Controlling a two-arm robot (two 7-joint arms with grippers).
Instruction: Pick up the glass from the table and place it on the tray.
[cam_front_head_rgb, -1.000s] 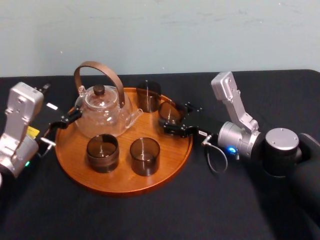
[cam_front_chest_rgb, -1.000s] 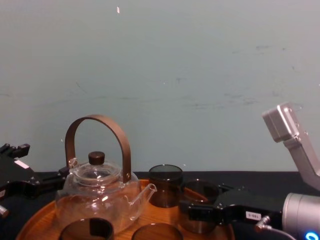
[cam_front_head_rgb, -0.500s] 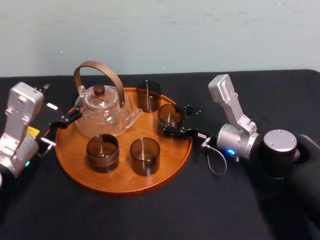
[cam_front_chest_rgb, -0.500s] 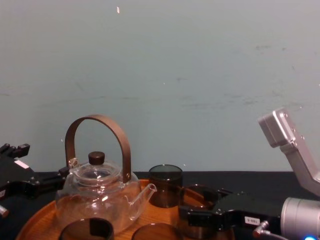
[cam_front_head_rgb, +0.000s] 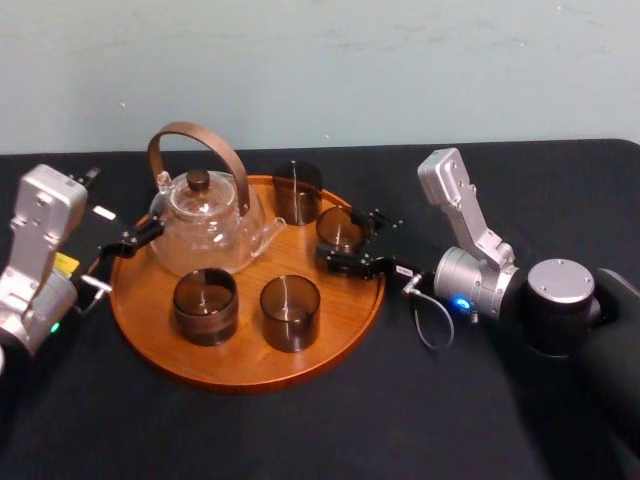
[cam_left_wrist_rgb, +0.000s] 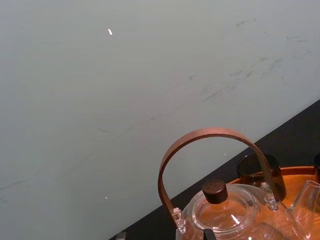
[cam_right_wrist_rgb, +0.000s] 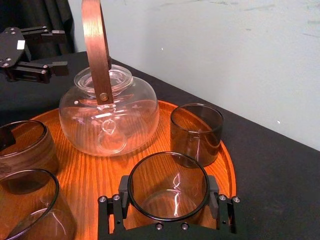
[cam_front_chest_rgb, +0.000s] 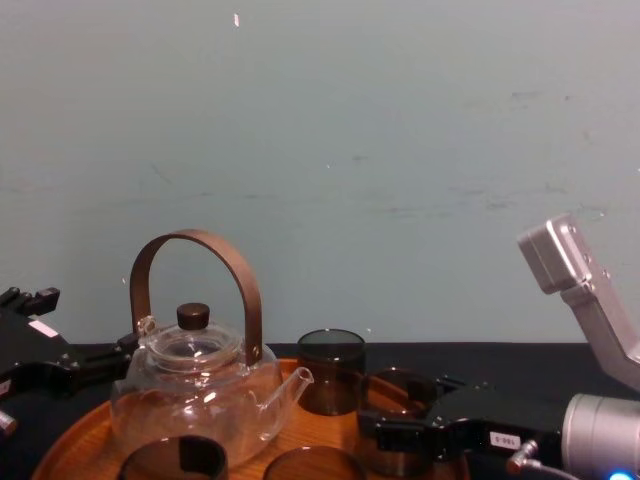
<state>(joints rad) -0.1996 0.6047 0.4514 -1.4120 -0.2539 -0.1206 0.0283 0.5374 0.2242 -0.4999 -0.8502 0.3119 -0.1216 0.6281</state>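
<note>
Within the right pincer (cam_front_head_rgb: 345, 247), the glass (cam_right_wrist_rgb: 167, 187), seemingly on tray (cam_front_head_rgb: 330, 300).

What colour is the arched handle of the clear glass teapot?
The arched handle is reddish-brown; the left wrist view shows it best.

Bare wall (cam_front_head_rgb: 350, 60) and black table (cam_front_head_rgb: 300, 430) suggest a lab

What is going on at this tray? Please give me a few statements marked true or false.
1. The right gripper clasps a glass over the tray. True.
2. The teapot stands on the bare table. False: it stands on the tray.
3. Two more glasses stand on the tray's near side. True.
4. The left gripper holds the teapot's handle. False: it is open and holds nothing, at the tray's left edge.
</note>
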